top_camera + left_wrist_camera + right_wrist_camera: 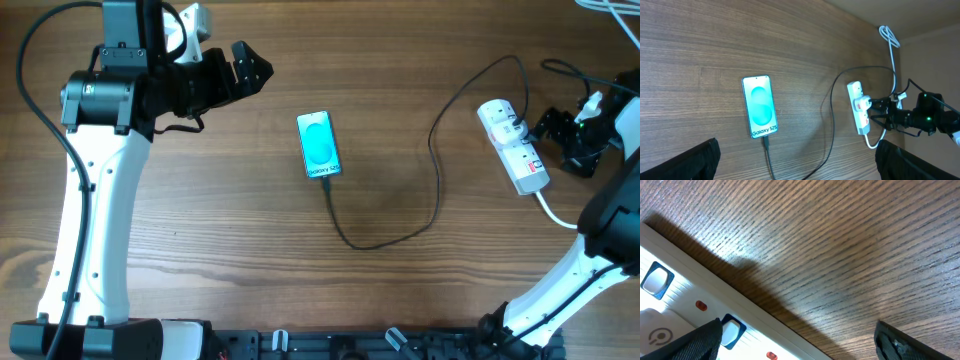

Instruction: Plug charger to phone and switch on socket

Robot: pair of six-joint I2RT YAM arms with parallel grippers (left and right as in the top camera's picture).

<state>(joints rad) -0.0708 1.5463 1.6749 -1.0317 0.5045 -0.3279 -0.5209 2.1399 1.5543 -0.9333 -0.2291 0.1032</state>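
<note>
The phone [319,145] lies flat mid-table, screen lit, and also shows in the left wrist view [760,106]. The charger cable [436,170] loops from the phone's near end to its white plug [510,127], which sits in the socket strip [527,165]. The connector tip [766,143] meets the phone's lower edge and looks plugged in. My left gripper [255,68] is open and empty, up at the far left. My right gripper [548,135] is open beside the strip. In the right wrist view, one finger of the right gripper [800,345] overlaps a white switch [731,331] on the strip [670,305].
The strip's thick white cord [553,212] runs off toward the right arm's base. More white cable [890,40] hangs at the far right edge. Small red lamps [701,305] dot the strip. Bare wood lies around the phone.
</note>
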